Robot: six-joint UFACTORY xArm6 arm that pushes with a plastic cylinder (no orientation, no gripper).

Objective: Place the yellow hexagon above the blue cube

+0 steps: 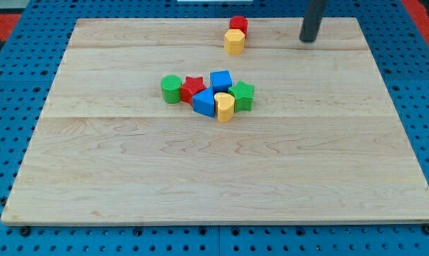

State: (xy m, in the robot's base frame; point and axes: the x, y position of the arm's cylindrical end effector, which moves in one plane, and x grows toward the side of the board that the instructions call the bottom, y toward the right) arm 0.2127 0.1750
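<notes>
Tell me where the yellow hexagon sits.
The yellow hexagon block sits near the wooden board's top edge, touching the red block, left of my tip.

A straight, round, dark grey rod, plain and unmarked, blunt at my tip (309,40).

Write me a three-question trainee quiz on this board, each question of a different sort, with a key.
1. True or false: my tip touches the yellow hexagon.
2. Which block sits directly at the view's top of the yellow hexagon? A) green cylinder B) red block C) blue cube
3. Fill in: in the central cluster, the red star lies between the green cylinder and the ____ cube.

Key: 1 false, the tip stands apart at the view's right. 2 B, the red block. 3 blue.
</notes>
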